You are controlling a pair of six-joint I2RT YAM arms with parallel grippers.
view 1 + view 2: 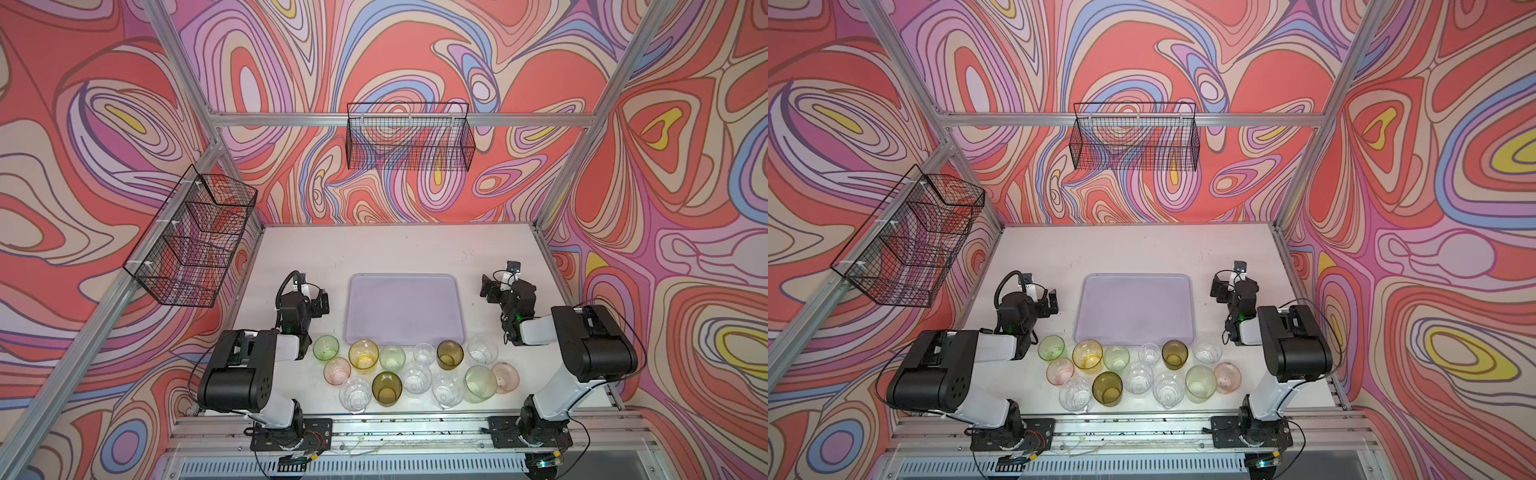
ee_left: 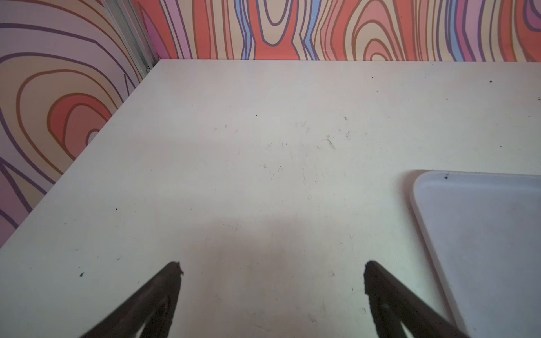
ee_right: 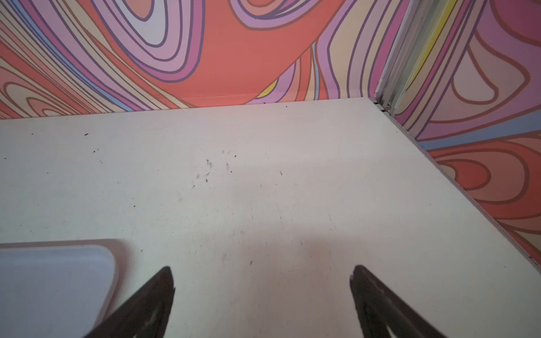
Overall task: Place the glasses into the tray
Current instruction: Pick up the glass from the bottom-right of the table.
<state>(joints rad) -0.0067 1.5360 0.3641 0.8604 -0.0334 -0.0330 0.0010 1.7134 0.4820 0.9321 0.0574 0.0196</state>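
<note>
Glasses [image 1: 415, 377] on tbl [image 1: 395, 249], beside tray [image 1: 405, 307]

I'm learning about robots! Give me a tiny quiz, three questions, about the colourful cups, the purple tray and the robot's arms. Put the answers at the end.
1. True or false: the tray has a glass in it.
2. Pick one. Where do the glasses stand?
A) inside the tray
B) on the table, next to the tray
C) stacked in one tall tower
3. Fill the gap: the left gripper and the right gripper both have their jaws ____.

Key: 1 false; 2 B; 3 open.
</note>
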